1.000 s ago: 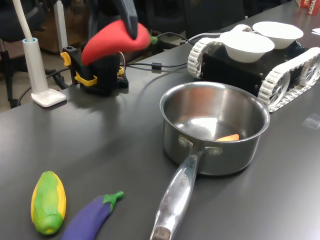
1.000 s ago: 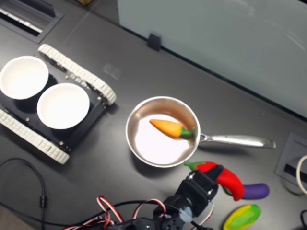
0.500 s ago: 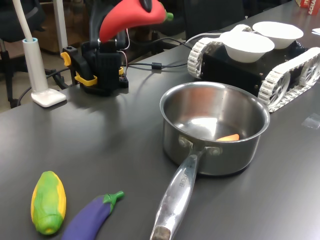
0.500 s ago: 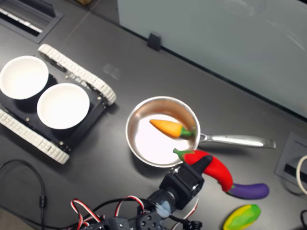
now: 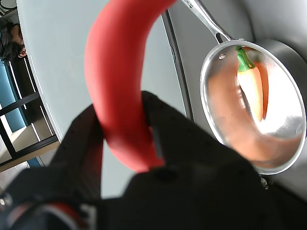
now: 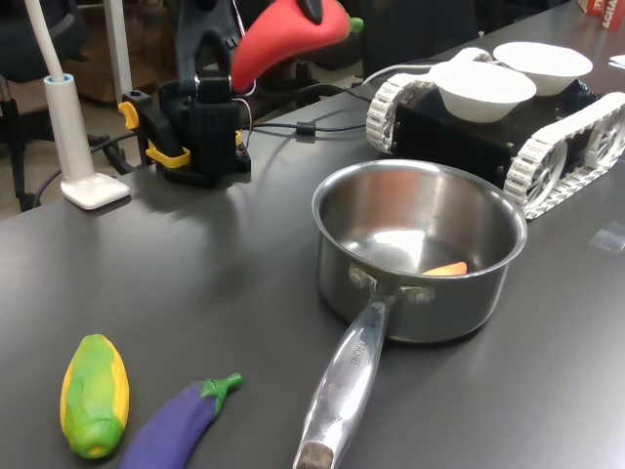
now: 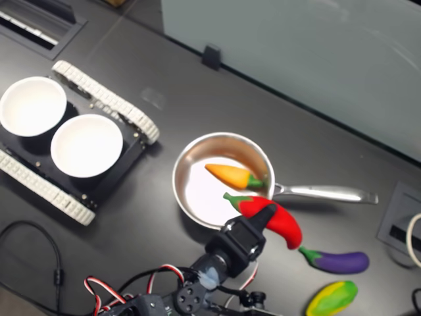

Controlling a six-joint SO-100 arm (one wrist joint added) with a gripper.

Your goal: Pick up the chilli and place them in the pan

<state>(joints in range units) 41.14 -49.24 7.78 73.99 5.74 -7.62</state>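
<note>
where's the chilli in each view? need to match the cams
Wrist view: chilli fills the middle, clamped in the black fingers.
First exterior view: chilli at the top centre, held high above the table.
Second exterior view: chilli low centre, overlapping the rim.
Shared landmark: the pan with the carrot inside.

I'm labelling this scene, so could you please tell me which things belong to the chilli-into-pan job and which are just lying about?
In the job: chilli, gripper holding it, pan.
Lying about: carrot already in the pan, eggplant, corn, two white bowls on a tracked vehicle.
</note>
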